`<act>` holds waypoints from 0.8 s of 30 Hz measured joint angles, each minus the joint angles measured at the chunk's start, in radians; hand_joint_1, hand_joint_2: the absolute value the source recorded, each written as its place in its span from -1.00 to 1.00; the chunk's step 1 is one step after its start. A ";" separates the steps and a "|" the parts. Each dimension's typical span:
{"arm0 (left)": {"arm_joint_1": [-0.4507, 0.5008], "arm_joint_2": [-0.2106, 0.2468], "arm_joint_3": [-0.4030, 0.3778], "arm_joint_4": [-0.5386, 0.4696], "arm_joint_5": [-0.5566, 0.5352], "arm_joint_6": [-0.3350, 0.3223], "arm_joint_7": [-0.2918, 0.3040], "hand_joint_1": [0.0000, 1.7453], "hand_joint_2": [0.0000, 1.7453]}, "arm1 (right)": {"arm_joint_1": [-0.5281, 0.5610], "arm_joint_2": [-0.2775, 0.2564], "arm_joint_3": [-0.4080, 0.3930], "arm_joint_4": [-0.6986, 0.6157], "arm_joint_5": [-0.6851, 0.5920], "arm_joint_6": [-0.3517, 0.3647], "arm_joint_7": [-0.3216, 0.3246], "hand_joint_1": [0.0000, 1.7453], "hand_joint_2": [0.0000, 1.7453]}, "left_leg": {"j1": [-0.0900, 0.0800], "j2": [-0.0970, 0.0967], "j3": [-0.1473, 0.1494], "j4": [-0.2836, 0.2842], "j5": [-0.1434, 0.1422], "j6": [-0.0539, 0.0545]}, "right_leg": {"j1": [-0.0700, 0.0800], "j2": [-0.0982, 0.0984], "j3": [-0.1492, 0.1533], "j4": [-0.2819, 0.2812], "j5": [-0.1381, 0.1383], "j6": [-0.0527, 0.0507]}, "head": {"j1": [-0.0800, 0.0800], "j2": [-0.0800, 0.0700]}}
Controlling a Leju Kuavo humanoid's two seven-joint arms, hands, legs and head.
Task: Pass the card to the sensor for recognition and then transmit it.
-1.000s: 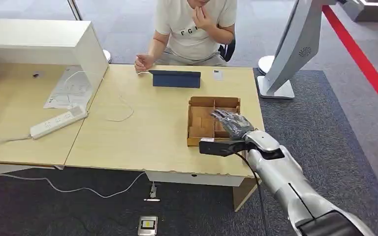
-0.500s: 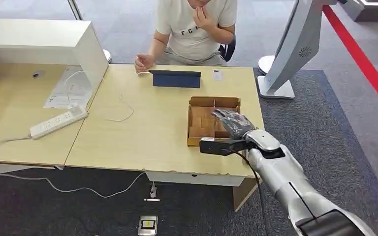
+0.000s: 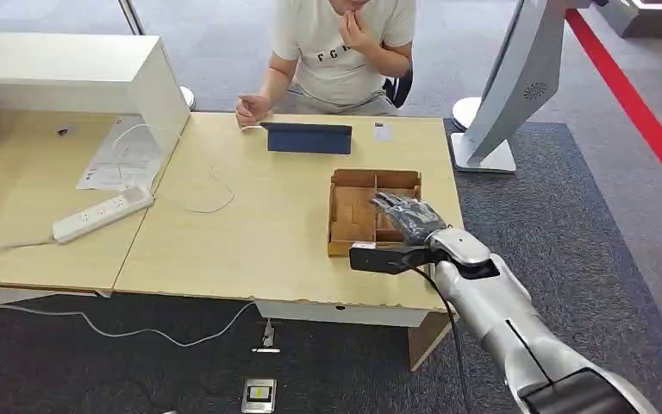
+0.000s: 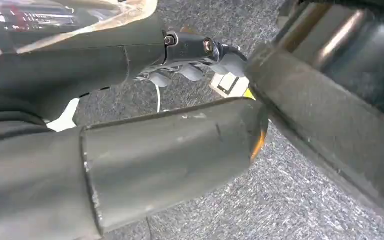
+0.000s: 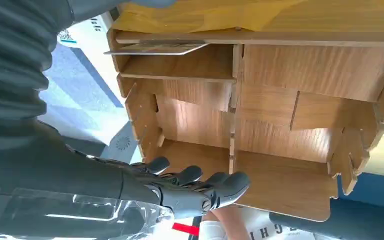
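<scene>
The task is barely begun: the right hand, fingers spread and holding nothing, hovers over the wooden box; the card lies inside

Table: pale wood grain. Tray: brown wood with lighter dividers; in the right wrist view, warm orange-brown grain. Right hand: dark grey fingers; arm silver with black seams. Tablet at the far edge: dark blue. Power strip: white, with white cable. Cabinet at the far left corner: white. Papers: white with fine print. Person's shirt: off-white with dark letters. Carpet: dark grey, crossed by 1 red stripe. Stand: light grey.
</scene>
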 joint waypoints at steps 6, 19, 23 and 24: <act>0.010 0.003 -0.001 0.000 -0.040 0.010 -0.003 -1.00 -1.00 | 0.005 -0.001 0.000 0.000 0.008 0.005 0.003 0.82 1.00 | 0.000 0.000 -0.001 0.000 0.000 0.000 | 0.000 0.000 -0.001 0.000 0.000 0.000 | 0.000 0.000; 0.008 0.002 0.010 -0.002 -0.135 0.023 -0.024 -1.00 -1.00 | 0.010 -0.004 0.002 0.000 0.031 -0.004 -0.006 1.00 1.00 | 0.000 0.000 -0.002 0.000 0.000 0.000 | 0.000 0.000 -0.001 0.000 0.000 0.000 | 0.000 0.000; 0.006 0.000 0.016 -0.004 -0.173 0.024 -0.032 -1.00 -1.00 | 0.011 -0.005 0.004 0.000 0.033 -0.008 -0.015 1.00 1.00 | 0.000 0.000 -0.002 0.000 0.000 0.000 | 0.000 0.000 -0.001 0.000 0.000 0.000 | 0.001 0.000; 0.006 0.000 0.017 -0.005 -0.181 0.025 -0.034 -1.00 -1.00 | 0.011 -0.005 0.004 0.000 0.033 -0.010 -0.017 1.00 1.00 | 0.000 0.000 -0.002 0.000 0.000 0.000 | 0.000 0.000 -0.001 0.000 0.000 0.000 | 0.000 0.000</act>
